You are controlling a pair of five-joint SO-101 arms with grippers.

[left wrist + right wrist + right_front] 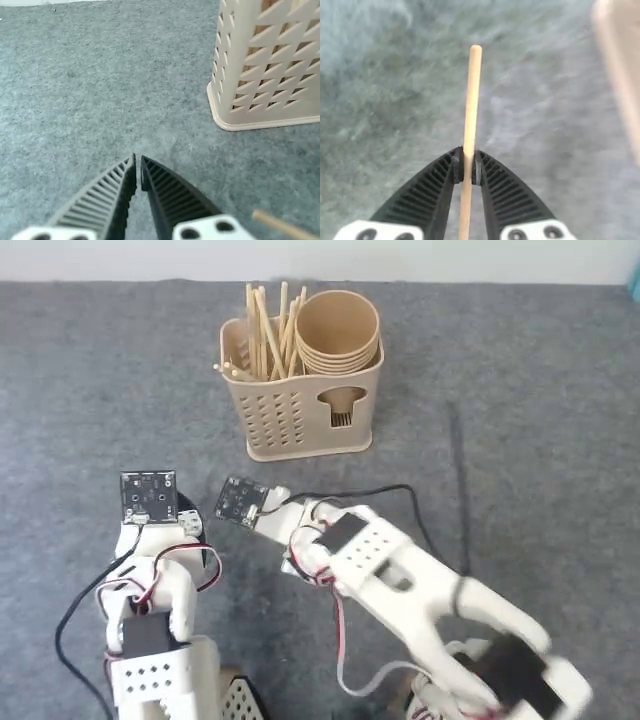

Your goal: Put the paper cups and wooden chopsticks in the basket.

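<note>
Right now the right tool (468, 167) pinches one wooden chopstick (471, 100) low over the table (520, 390), nearer than the basket (300, 420) and a little to its left. The paper cups (338, 330) and other chopsticks (265, 330) already stand in that basket. It would be best to lift the chopstick high, tip it upright and clear the rim before letting go. The left tool (138, 165) is narrow and holds nothing.

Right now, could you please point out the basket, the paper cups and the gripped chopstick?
Basket (300, 415): high view, front perforated wall.
Paper cups (338, 328): high view, top cup's inside.
Chopstick (472, 100): right wrist view, free shaft.
</note>
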